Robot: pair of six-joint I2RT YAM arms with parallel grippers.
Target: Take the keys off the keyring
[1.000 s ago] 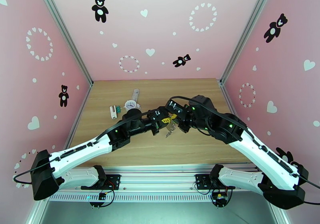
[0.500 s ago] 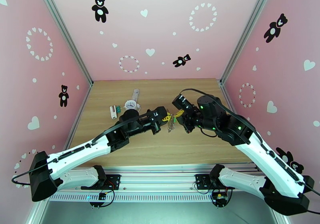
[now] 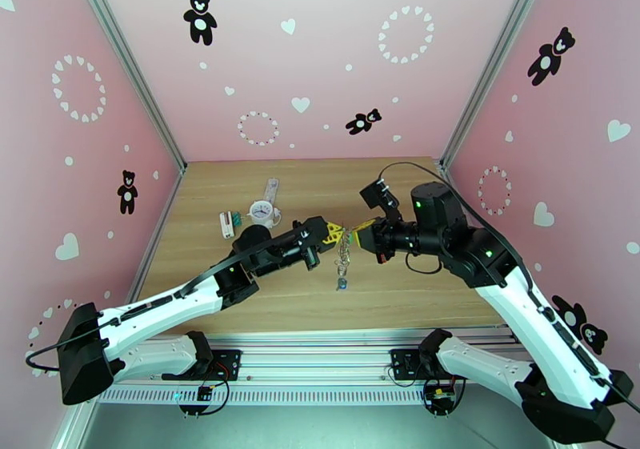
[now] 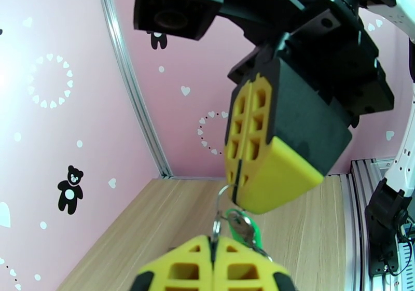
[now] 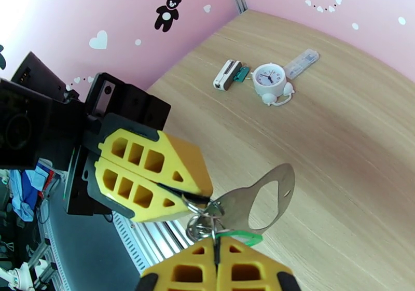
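Above the middle of the table, my left gripper point(image 3: 334, 233) and right gripper point(image 3: 361, 236) meet tip to tip, both shut on the keyring point(image 3: 345, 244). Its silvery links hang down between them, with the blue key point(image 3: 342, 284) at the bottom. In the left wrist view my yellow fingers point(image 4: 187, 268) pinch a thin wire loop point(image 4: 220, 201), and the green key point(image 4: 241, 229) sits just behind them, under the right gripper point(image 4: 237, 196). The right wrist view shows small rings point(image 5: 201, 225), a silvery plate with an oval hole point(image 5: 264, 196) and the green key point(image 5: 244, 237) bunched between my fingers and the left gripper point(image 5: 199, 191).
A white dial-faced clock point(image 3: 262, 210), a white-and-green block point(image 3: 230, 222) and a clear stick point(image 3: 272, 190) lie at the back left of the wooden table point(image 3: 416, 298). Pink walls close in three sides.
The right arm has drawn back to the right and risen; the left gripper closed fully and followed. The keyring now stretches between the tips, with the chain and blue key hanging lower.
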